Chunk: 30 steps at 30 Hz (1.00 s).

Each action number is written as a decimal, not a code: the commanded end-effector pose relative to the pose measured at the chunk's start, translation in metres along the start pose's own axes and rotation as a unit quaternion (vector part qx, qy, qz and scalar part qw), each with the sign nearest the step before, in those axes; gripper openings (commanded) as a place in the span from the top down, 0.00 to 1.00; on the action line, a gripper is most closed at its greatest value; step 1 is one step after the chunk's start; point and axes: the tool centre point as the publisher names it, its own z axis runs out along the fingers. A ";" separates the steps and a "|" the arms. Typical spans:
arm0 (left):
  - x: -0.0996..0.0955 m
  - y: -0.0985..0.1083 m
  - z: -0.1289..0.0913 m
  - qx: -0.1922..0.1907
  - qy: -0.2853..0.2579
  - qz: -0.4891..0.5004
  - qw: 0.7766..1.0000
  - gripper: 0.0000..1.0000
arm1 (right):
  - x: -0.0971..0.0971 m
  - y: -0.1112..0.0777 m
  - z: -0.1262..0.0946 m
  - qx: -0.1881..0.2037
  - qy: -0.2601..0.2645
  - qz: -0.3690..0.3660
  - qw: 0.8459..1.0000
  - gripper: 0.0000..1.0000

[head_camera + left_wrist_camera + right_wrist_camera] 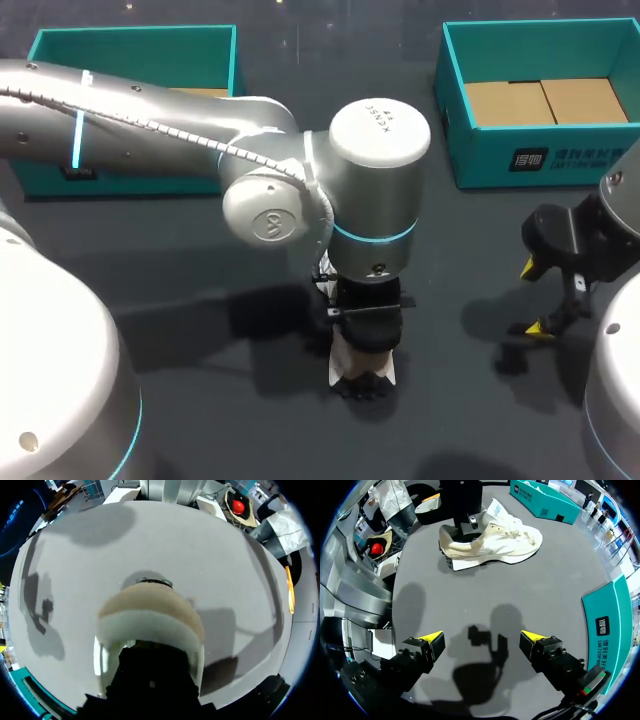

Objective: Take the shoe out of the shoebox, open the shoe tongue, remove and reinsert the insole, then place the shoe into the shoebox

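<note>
- Shoe on table, heel under left hand; its grip cannot be told.
- Right hand open, empty, shoe well ahead.
- Likely light, soft upper, stiff sole: grasp heel collar.

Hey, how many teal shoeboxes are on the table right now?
2. The left shoebox sits at the table's far left, partly hidden behind the left arm. The right shoebox stands open at the far right. No others show.

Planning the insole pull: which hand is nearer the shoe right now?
Left. The left hand is down at the heel end of the shoe, right against it; the right hand hangs open, well apart, with the shoe ahead of it.
</note>
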 end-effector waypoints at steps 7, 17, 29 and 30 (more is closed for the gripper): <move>0.003 -0.001 -0.012 0.012 -0.081 0.010 0.997 1.00 | 0.002 0.000 0.000 0.001 -0.002 0.000 1.000 0.00; 0.003 -0.003 -0.020 0.030 -0.108 0.017 0.994 1.00 | 0.002 0.000 0.000 0.001 -0.002 0.000 1.000 0.00; -0.015 0.004 0.014 0.038 -0.091 0.006 0.995 1.00 | 0.002 0.000 0.000 0.001 -0.002 0.000 1.000 0.00; -0.015 0.006 0.015 0.034 -0.093 0.001 0.995 1.00 | 0.002 0.000 0.000 0.001 -0.002 0.000 1.000 0.00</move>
